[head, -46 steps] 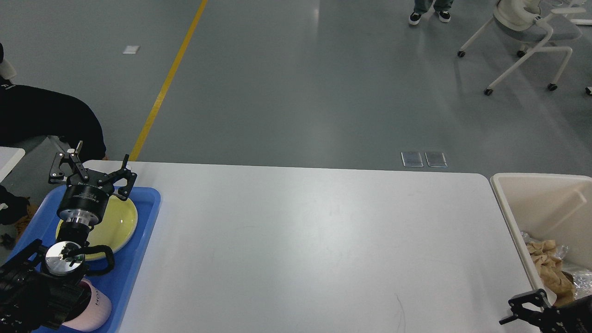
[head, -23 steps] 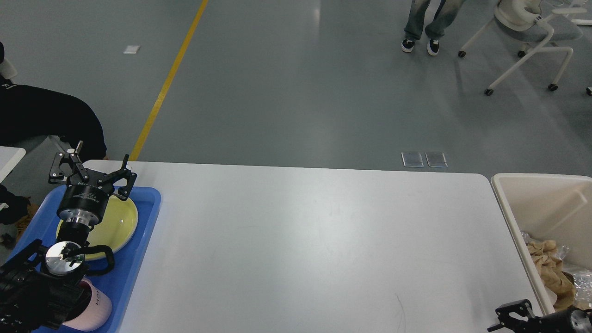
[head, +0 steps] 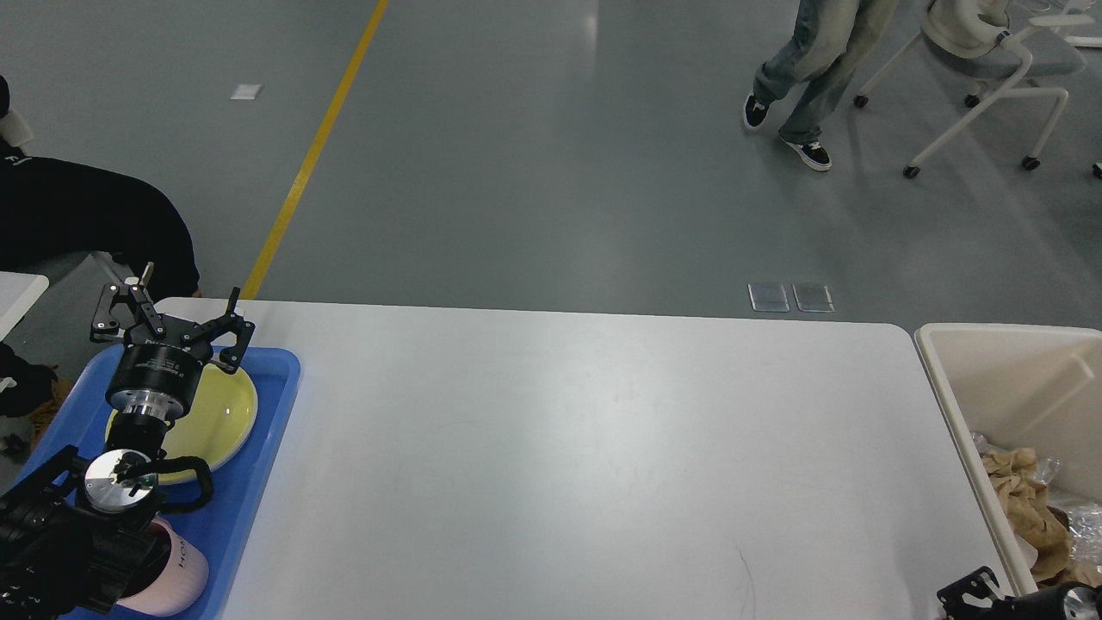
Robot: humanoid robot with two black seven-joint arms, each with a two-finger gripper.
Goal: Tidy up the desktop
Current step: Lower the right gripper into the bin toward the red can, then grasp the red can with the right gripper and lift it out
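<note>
The white desktop [head: 585, 448] fills the middle of the head view, and its broad surface is bare. My left gripper [head: 175, 312] hangs open over the far end of the blue tray [head: 263, 482], with nothing between its fingers, just above the yellow plate [head: 222, 412]. Only a small dark tip of my right gripper [head: 971, 593] shows at the bottom right corner, by the desktop's near right edge; its fingers cannot be told apart.
A pink cup [head: 179, 568] lies on the tray's near end, partly under my left arm. A beige bin [head: 1016, 387] holding crumpled brown paper [head: 1024, 508] stands at the desktop's right end. A person walks on the floor beyond, near a white chair [head: 990, 52].
My right gripper has drawn back down toward the bottom edge and is almost out of view. The left arm has not moved. The person in the background has stepped closer.
</note>
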